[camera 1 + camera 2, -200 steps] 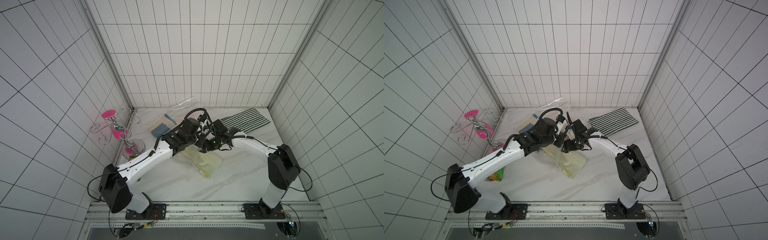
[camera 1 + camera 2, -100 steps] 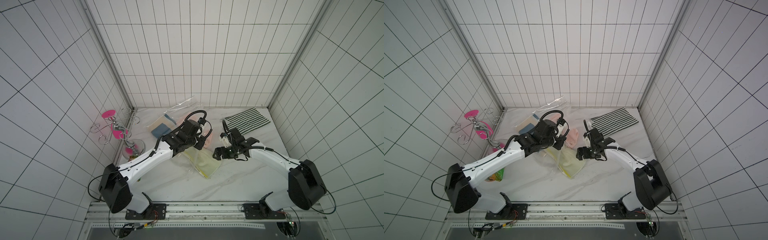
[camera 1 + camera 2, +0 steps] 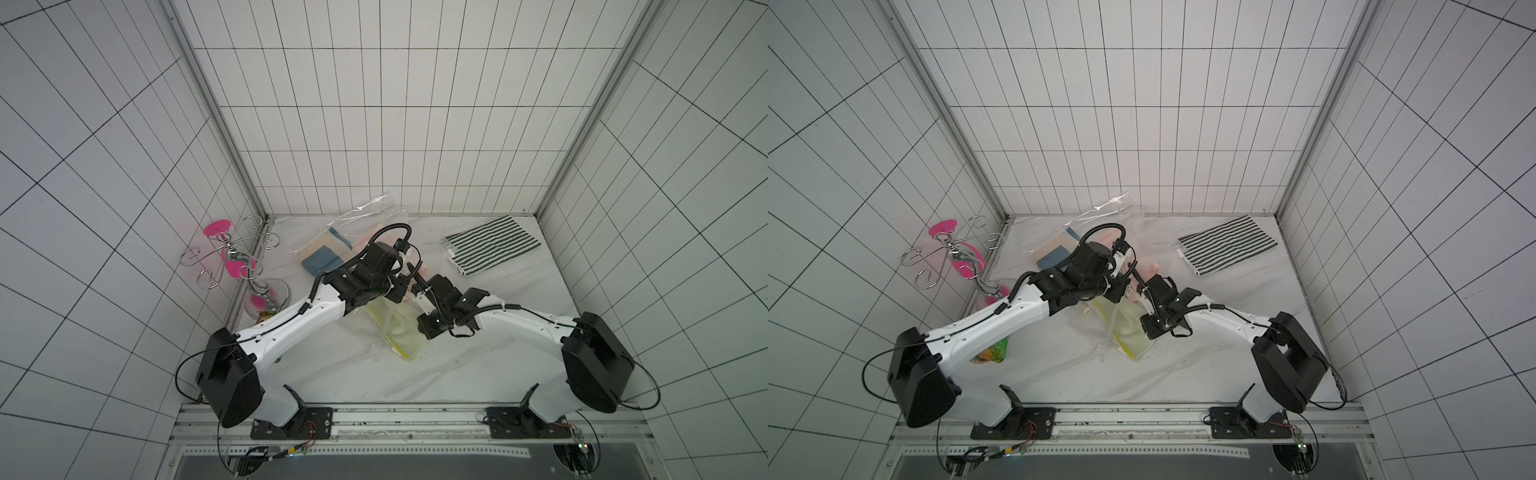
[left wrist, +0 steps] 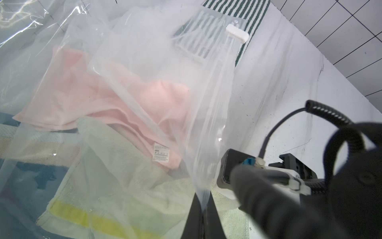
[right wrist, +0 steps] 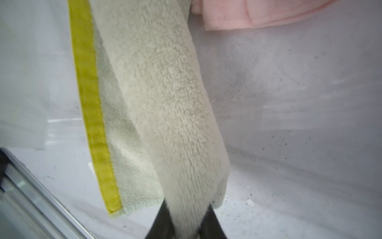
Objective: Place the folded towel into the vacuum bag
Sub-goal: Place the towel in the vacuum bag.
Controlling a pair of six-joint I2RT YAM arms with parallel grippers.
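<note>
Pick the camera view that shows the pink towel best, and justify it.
Left wrist view: the pink towel fills mid-frame, folds and label visible through the vacuum bag. Both top views show only small pink patches; the right wrist view catches one corner.

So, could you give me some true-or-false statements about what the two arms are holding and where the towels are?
1. The right end effector is shut on the yellow-edged towel. True.
2. The left end effector is open and empty. False: it is shut on the vacuum bag, pinching its plastic.
3. A pink towel shows through the bag's clear plastic. True.
4. The striped towel is gripped by an arm. False: it lies flat on the table, untouched.
</note>
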